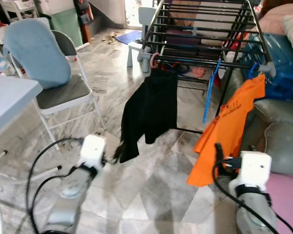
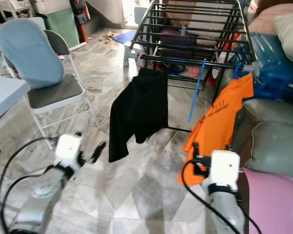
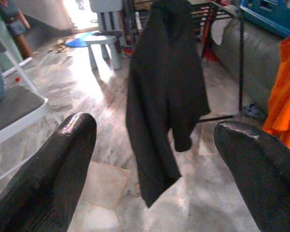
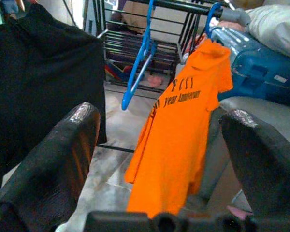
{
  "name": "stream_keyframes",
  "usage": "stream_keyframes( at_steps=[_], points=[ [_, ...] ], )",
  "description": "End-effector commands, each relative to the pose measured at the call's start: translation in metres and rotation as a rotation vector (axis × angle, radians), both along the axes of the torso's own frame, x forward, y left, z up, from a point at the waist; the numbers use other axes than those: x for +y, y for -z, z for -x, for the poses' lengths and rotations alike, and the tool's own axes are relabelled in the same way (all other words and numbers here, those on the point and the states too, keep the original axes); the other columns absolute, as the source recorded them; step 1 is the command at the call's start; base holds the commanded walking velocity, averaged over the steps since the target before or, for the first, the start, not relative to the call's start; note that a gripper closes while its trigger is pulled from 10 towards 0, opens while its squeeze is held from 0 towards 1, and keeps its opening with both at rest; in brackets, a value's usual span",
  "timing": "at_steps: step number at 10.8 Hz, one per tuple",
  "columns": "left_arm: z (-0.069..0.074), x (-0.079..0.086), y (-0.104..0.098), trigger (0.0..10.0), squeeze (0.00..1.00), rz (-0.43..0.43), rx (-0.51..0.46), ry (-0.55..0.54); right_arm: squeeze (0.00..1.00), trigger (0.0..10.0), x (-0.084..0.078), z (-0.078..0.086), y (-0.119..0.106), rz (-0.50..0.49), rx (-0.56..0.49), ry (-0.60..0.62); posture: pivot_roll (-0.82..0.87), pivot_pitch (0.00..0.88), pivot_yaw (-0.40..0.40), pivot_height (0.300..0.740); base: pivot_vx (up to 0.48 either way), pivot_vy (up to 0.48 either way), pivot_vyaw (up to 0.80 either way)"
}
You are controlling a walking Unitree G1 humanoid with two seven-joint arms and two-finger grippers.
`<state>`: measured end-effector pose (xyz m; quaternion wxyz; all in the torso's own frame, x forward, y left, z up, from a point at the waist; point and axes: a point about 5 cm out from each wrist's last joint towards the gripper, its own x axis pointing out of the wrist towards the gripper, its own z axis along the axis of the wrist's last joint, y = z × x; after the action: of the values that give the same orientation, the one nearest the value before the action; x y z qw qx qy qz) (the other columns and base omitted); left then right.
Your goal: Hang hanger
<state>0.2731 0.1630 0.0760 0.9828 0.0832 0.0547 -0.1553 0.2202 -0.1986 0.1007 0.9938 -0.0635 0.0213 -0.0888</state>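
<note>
A black drying rack (image 1: pixel 200 29) stands ahead on the marble floor. From its front rail hang a black shirt (image 1: pixel 151 109) on a pink hanger (image 1: pixel 154 58), an empty blue hanger (image 1: pixel 211 92) and an orange shirt (image 1: pixel 232 126) on another blue hanger. My left gripper (image 3: pixel 154 128) is low and open, short of the black shirt (image 3: pixel 166 96), with nothing between its fingers (image 3: pixel 63 164). Just before the orange shirt (image 4: pixel 183 130), my right gripper (image 4: pixel 160 113) is also open and empty. The empty blue hanger (image 4: pixel 137 72) hangs beyond it.
A folding chair (image 1: pixel 63 92) draped with a blue-grey cloth (image 1: pixel 36 51) and a white table's edge (image 1: pixel 10 97) are on the left. At the right are a grey sofa (image 1: pixel 283 126), a blue bag (image 1: pixel 283 68) and a pink cushion (image 1: pixel 285 195). A small stool (image 1: pixel 139 44) stands to the left of the rack.
</note>
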Motion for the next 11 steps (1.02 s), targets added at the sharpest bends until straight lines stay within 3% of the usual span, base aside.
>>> stream_keyframes(
  at_steps=[1, 2, 3, 5, 6, 8, 10, 11],
  points=[
    [-0.005, 0.001, -0.004, 10.0, 0.0, -0.008, -0.021, 0.007, 0.0, 10.0, -0.003, -0.003, 0.0, -0.002, -0.006, 0.002, 0.09, 0.0, -0.072, 0.74, 0.0, 0.0, 0.0],
    [-0.011, -0.003, -0.008, 10.0, 0.0, -0.017, -0.049, 0.039, 0.0, 10.0, -0.004, -0.006, -0.002, 0.008, -0.007, -0.009, 0.1, 0.0, -0.087, 0.74, 0.0, 0.0, 0.0],
    [-0.03, -0.01, -0.024, 10.0, 0.0, -0.057, -0.111, 0.114, 0.0, 10.0, -0.006, -0.015, -0.006, 0.026, -0.018, -0.031, 0.12, 0.0, -0.12, 0.74, 0.0, 0.0, 0.0],
    [-0.053, 0.0, -0.044, 10.0, 0.0, -0.11, -0.132, 0.182, 0.0, 10.0, -0.012, -0.024, -0.01, 0.034, -0.024, -0.039, 0.15, 0.0, -0.152, 0.74, 0.0, 0.0, 0.0],
    [-0.052, 0.004, -0.043, 10.0, 0.0, -0.095, -0.105, 0.19, 0.0, 10.0, -0.013, -0.025, -0.009, 0.034, -0.023, -0.04, 0.15, 0.0, -0.152, 0.74, 0.0, 0.0, 0.0],
    [-0.029, 0.012, -0.034, 10.0, 0.0, -0.025, -0.088, 0.087, 0.0, 10.0, -0.015, -0.022, -0.012, 0.025, -0.043, -0.026, 0.16, 0.0, -0.131, 0.74, 0.0, 0.0, 0.0],
    [0.005, 0.015, -0.016, 10.0, 0.0, 0.05, -0.043, -0.075, 0.0, 10.0, -0.023, -0.017, -0.014, 0.018, -0.052, 0.015, 0.17, 0.0, -0.133, 0.74, 0.0, 0.0, 0.0],
    [0.007, 0.012, -0.017, 10.0, 0.0, 0.049, -0.043, -0.067, 0.0, 10.0, -0.024, -0.017, -0.014, 0.018, -0.052, 0.017, 0.17, 0.0, -0.137, 0.74, 0.0, 0.0, 0.0]
  ],
)
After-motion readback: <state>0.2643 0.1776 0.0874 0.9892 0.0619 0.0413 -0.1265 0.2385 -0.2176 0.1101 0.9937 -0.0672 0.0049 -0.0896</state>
